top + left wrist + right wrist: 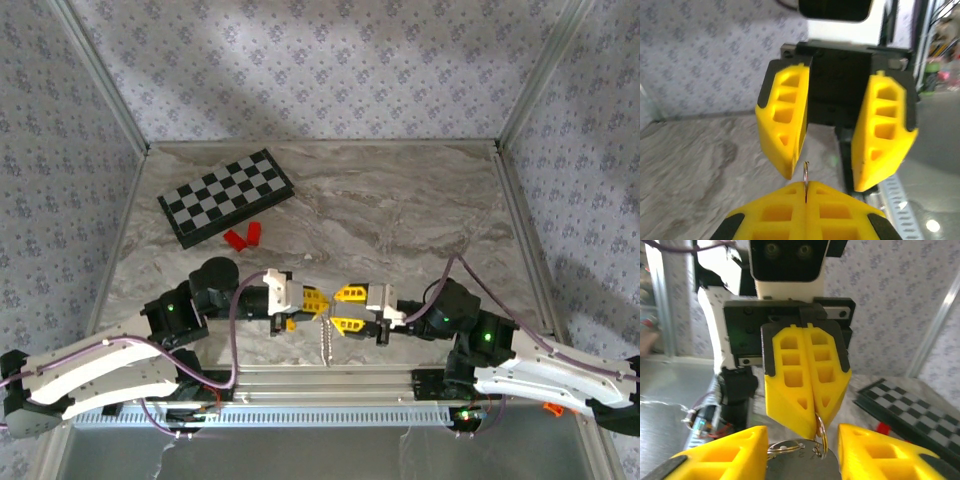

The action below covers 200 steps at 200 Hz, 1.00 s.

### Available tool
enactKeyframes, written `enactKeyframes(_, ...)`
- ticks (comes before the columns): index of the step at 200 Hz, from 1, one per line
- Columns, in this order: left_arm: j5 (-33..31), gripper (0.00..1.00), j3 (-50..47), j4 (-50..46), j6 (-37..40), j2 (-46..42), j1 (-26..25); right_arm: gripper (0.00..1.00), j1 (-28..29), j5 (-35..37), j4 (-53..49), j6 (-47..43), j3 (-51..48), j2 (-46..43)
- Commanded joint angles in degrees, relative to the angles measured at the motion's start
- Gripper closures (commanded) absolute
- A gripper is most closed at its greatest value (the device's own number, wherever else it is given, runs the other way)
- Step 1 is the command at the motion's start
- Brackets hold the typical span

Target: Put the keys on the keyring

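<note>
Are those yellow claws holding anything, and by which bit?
The left gripper has its jaws shut on a thin metal ring, pinching its rim at their tips. The right gripper has jaws open beside a silvery metal piece, apparently not gripping.

Keyring (326,345): silvery beaded chain, ring end pinched in left pincer (320,303).

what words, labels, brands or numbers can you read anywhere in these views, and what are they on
No text can be read.
Silvery metal piece at the bottom of the right wrist view: possible faint stamped marks, too blurred to read.
Chessboard: plain squares, no lettering visible.
</note>
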Motion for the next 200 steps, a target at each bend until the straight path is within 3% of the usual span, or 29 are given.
enactKeyframes(1,-9.2,1.0,5.2,-7.0,6.5,1.4,-1.2,0.56,0.0,6.7,-2.9,-3.8,0.0,0.5)
enactKeyframes(35,-15.0,1.0,11.2,-16.9,10.5,7.4,-2.0,0.59,-0.8,9.7,-5.6,-7.7,-0.4,1.4)
enactKeyframes(78,-16.4,1.0,15.4,-24.4,12.2,12.2,-2.1,0.64,-2.0,12.2,-8.6,-9.4,-1.7,-1.4)
enactKeyframes(134,-15.3,1.0,16.1,-25.6,11.9,12.4,-2.1,0.7,-1.9,15.3,-10.3,-9.2,-1.8,-1.6)
enactKeyframes(200,-13.2,1.0,16.2,-25.9,11.7,11.7,-2.1,0.7,-2.6,10.2,-9.1,-8.3,-1.7,1.2)
